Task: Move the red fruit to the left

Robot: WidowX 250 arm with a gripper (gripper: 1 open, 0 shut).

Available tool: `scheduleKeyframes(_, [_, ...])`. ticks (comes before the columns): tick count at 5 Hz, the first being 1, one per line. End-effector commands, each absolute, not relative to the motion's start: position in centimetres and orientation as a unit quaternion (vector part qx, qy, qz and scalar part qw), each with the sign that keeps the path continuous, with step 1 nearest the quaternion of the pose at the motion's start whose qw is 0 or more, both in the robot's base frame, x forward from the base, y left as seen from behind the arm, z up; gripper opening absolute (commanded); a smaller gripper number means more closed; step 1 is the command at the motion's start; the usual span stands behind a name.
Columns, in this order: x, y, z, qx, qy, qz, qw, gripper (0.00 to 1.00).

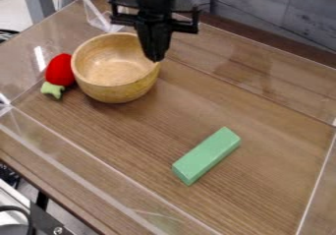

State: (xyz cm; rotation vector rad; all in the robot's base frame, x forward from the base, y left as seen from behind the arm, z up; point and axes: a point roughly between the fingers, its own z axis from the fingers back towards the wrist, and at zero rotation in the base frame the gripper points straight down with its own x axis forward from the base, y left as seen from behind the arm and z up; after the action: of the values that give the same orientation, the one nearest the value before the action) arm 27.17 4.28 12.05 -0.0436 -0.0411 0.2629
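The relation that matters is between the pincer (156,50) and the red fruit (61,68): in the camera view the fruit lies to the left of the pincer and somewhat lower in the picture, on the far side of the wooden bowl (116,93). The pincer is by the bowl's upper right part, its fingers together, with nothing to be seen in them; whether it hangs over the rim or behind it is hard to tell from this one view. The fruit sits on the bench (144,141) just beside the bowl's left wall, its pale green stub (55,88) pointing down the picture, away from the pincer's side. The green block (206,155) lies well apart, below and to the right of the pincer, and seems to have no part in the job. If the fruit is still to be picked up, the pincer needs to travel left across or around the bowl, open, and come down on the red body without catching the rim. The fruit is already at the left of the bowl, so the task may be close to done, but one picture cannot settle that.
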Motion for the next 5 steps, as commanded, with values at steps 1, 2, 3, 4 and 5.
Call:
scheduleKeyframes(1, [27.4, 5.2, 12.4, -0.014, -0.047, 0.131, 0.990, 0.00])
scheduleKeyframes(2, [27.8, 7.5, 10.5, -0.010, -0.048, 0.109, 0.993, 0.00])
scheduleKeyframes(3, [27.8, 9.9, 9.1, -0.010, -0.047, 0.091, 0.995, 1.00])
scheduleKeyframes(4, [28.6, 9.8, 10.0, -0.010, -0.048, 0.105, 0.993, 1.00])
scheduleKeyframes(5, [29.4, 9.1, 11.4, -0.013, -0.055, 0.120, 0.991, 1.00])
